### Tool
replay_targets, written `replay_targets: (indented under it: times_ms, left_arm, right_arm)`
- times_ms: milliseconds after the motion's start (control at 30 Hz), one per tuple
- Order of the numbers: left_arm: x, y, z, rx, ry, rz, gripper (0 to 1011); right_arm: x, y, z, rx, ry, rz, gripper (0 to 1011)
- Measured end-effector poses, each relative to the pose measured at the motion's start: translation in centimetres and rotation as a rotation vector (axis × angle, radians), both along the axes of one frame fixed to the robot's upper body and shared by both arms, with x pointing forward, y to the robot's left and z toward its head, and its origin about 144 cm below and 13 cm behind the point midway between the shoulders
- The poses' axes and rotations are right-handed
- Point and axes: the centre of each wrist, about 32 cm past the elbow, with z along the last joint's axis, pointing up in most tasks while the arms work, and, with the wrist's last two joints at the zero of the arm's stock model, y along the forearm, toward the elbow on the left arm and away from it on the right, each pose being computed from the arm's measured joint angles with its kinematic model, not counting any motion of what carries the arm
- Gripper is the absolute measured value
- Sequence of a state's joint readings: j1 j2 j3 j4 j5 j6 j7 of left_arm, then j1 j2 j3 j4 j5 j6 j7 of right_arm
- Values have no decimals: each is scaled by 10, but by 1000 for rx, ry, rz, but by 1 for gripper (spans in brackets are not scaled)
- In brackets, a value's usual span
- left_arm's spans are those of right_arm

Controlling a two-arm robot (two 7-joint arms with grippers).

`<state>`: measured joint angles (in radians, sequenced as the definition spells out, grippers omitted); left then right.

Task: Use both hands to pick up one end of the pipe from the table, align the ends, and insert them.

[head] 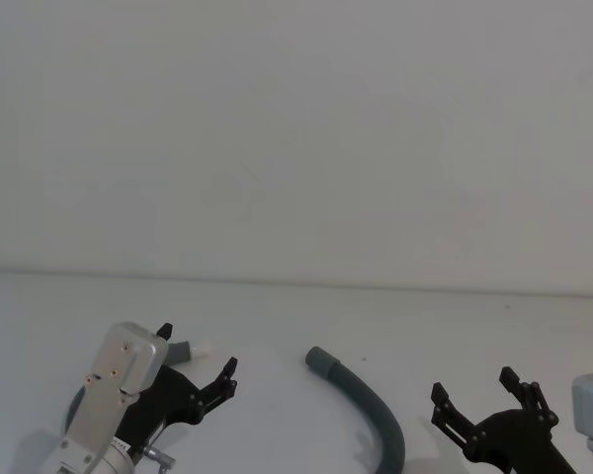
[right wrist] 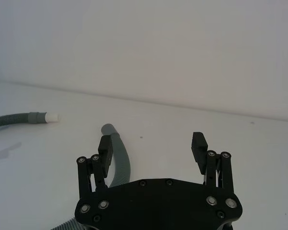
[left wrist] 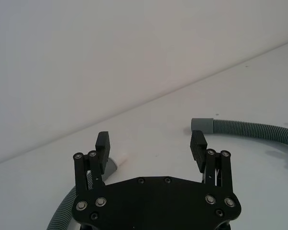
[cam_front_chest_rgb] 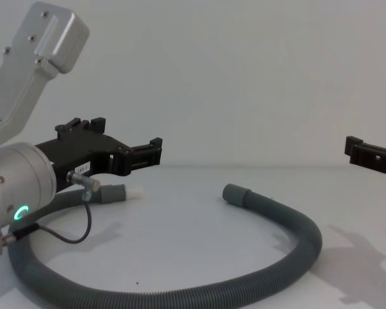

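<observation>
Head view: the left gripper [head: 198,349] is hovering wide open over the white-tipped end [head: 191,350] of the pipe [head: 376,410] on the table [head: 277,316]. The right gripper [head: 473,385] is hanging open to the right of the plain end [head: 321,360].

Left wrist view: the white-tipped end is lying just beside one finger.

Right wrist view: the pipe is running close past one spread finger.

Chest view: the pipe is lying in a loop, with its ends well apart.
</observation>
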<state>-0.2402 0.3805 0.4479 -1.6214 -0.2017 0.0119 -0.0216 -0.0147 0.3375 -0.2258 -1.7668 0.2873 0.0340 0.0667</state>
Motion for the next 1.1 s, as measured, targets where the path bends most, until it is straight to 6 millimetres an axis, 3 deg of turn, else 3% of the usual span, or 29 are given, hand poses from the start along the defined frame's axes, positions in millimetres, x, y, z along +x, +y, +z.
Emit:
replay_targets:
  times_ms: [767, 1100]
  left_arm:
    - [8, -1, 2, -39, 57, 0, 1001]
    - [2, 1, 4, -84, 116, 63, 1001]
  right_arm:
    - [0, 0, 0, 0, 0, 0, 1002]
    - [0, 0, 0, 0, 0, 0, 1002]
